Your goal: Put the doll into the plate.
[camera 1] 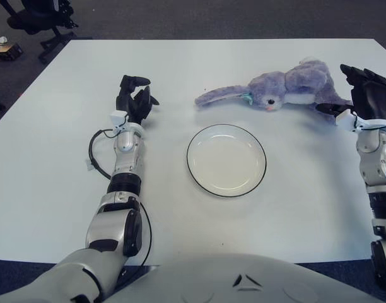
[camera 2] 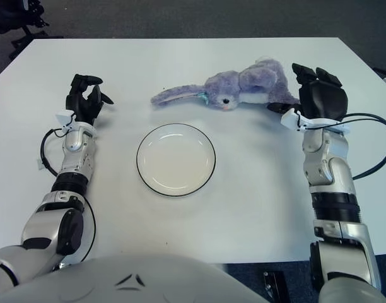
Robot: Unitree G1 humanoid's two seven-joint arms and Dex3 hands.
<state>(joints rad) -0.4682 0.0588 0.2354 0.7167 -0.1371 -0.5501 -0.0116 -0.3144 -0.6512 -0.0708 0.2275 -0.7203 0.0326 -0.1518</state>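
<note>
An empty white plate (camera 1: 226,160) sits nearest on the white worktop (camera 1: 48,170). Left of it, the left hand (camera 1: 134,98) shows fingers loosely curled, holding nothing. Beyond, the purple plush rabbit (camera 1: 278,89) lies flat; the right hand (camera 2: 317,95) is just beside its rear, fingers spread.

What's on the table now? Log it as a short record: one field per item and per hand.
doll: purple plush rabbit doll lying on its side on the white table, beyond the plate
plate: white round plate with dark rim, nothing in it
right hand: right hand open beside the doll's right end, not gripping
left hand: left hand loosely curled, left of the plate
</note>
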